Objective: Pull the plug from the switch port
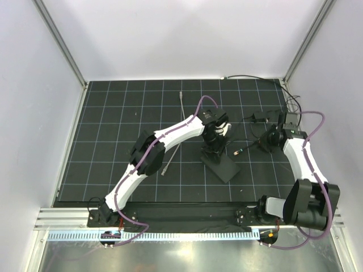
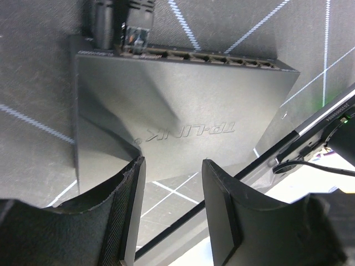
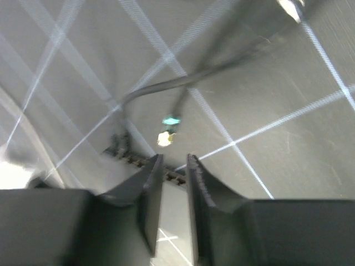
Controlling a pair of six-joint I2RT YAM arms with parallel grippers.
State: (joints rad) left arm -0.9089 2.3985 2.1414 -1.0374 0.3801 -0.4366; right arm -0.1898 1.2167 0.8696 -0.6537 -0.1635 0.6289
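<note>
Switch (image 2: 183,111) top reads TP-LINK

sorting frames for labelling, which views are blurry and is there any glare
right wrist: motion-blurred, grid lines and cable smeared; left wrist: sharp, plug crisp, only a soft sheen on the switch; top external: sharp, evenly lit, no harsh shadows.
</note>
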